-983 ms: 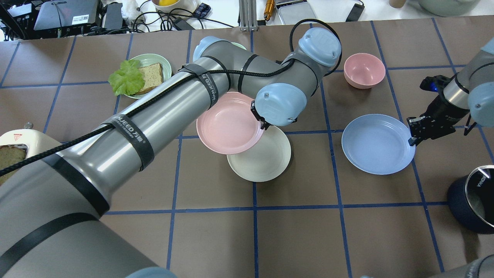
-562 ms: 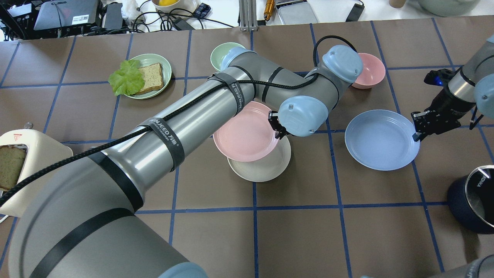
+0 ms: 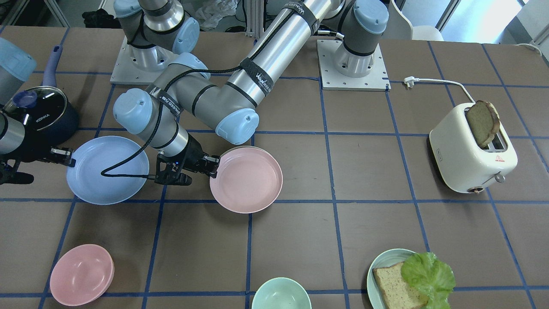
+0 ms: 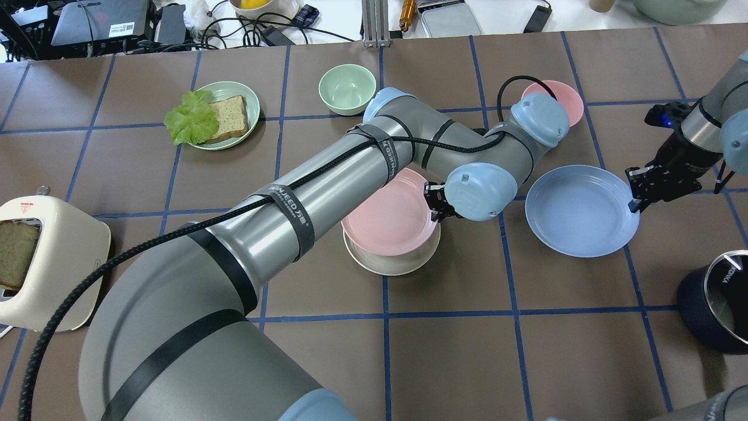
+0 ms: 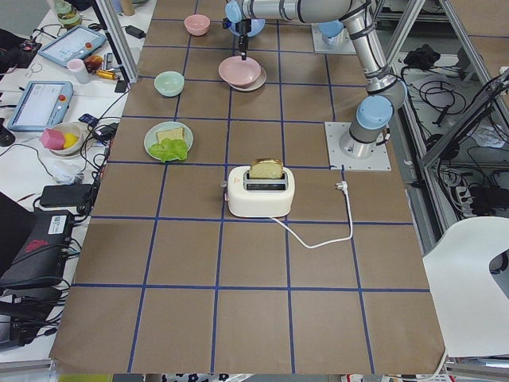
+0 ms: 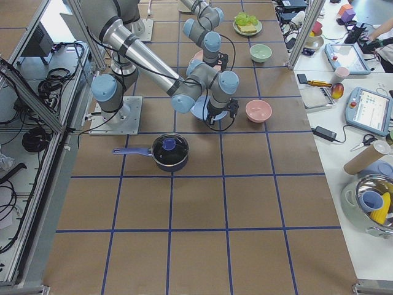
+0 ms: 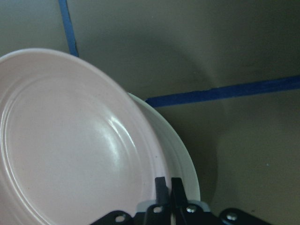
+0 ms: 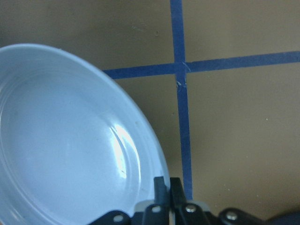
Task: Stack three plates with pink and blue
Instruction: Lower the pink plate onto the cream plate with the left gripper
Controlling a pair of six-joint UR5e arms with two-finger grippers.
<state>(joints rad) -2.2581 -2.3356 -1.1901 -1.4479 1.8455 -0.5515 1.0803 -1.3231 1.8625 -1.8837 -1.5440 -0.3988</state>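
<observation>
My left gripper [image 4: 435,204] is shut on the right rim of the pale pink plate [image 4: 390,221]. It holds that plate almost centred over the cream-white plate [image 4: 385,267], of which only a near rim crescent shows. In the left wrist view the pink plate [image 7: 70,140] overlaps the cream rim [image 7: 180,154]; I cannot tell if they touch. My right gripper [image 4: 634,193] is shut on the right rim of the pale blue plate [image 4: 578,210], which is to the right of the stack. The front view shows the pink plate [image 3: 246,179] and the blue plate [image 3: 107,169].
A pink bowl [image 4: 564,93] sits behind the left arm's wrist and a mint bowl [image 4: 347,88] sits at the back. A teal plate with bread and lettuce [image 4: 216,114] is back left. A toaster [image 4: 41,263] is at the left edge and a dark pot [image 4: 719,304] at the right edge.
My left gripper carried the pink plate rightward and nearer, from beside the cream plate to over it. My right gripper shifted the blue plate slightly right and farther back.
</observation>
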